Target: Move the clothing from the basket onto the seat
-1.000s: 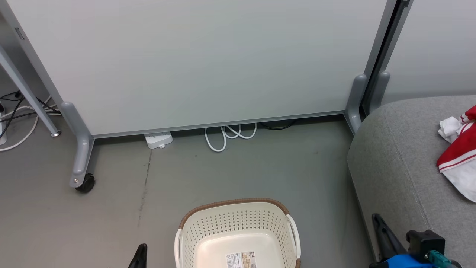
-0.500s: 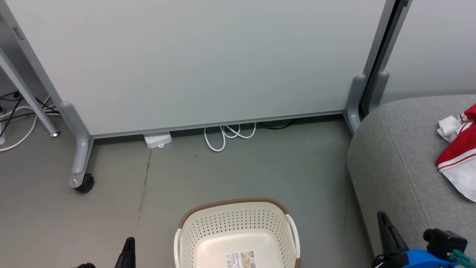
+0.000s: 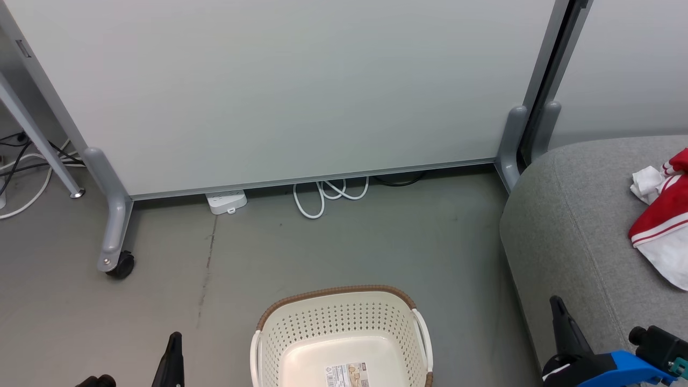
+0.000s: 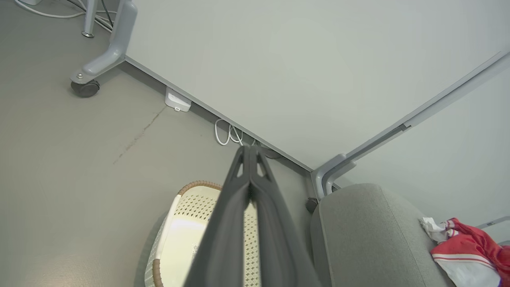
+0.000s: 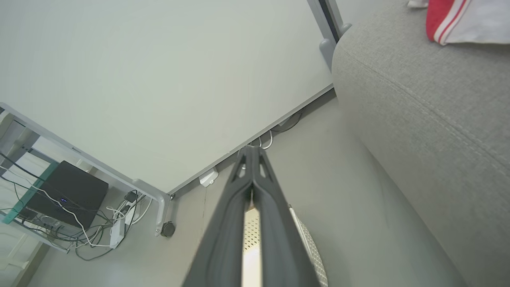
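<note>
I judge transfer done | basket [image 3: 344, 322] looks bare, clothing [image 3: 658, 226] on seat [image 3: 564, 226] | left claw [image 4: 250, 149], right claw [image 5: 251, 149] together, empty | next: park arms

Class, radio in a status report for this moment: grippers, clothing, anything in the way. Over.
Left gripper shut, empty. Right gripper shut, empty. Clothing on seat; basket empty where visible. Nothing in the way.
</note>
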Robot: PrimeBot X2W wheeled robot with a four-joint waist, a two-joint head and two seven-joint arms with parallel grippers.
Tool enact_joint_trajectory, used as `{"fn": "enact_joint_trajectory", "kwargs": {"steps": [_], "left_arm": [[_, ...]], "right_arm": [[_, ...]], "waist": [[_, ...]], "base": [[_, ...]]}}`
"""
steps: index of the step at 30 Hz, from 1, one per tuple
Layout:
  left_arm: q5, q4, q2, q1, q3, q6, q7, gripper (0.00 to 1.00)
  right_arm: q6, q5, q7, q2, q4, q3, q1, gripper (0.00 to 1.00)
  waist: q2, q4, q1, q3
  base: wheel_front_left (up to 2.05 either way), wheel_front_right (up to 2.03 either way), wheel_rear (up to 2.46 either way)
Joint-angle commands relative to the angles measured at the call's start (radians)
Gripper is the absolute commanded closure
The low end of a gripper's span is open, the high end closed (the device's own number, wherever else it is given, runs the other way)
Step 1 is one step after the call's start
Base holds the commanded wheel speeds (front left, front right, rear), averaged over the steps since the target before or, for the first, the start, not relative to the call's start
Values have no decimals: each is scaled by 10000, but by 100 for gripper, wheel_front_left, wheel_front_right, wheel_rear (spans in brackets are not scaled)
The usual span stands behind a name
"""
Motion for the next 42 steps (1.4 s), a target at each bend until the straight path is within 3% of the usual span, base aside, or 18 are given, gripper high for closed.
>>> {"fn": "enact_joint_trajectory", "kwargs": {"steps": [1,42], "left_arm": [[-409,-188,72,-292,87,-22,102,100],[-4955,-705,117,-769,718,-49,1331,100]], "right_arm": [[-1,467,63,-20,-109,-50,-336,100],[-1,5652,641,-34,-5,-218,-874,100]], "waist": [[0,-4,0,2],[0,-105,0,40]], "base": [[0,0,0],[0,0,0]]}}
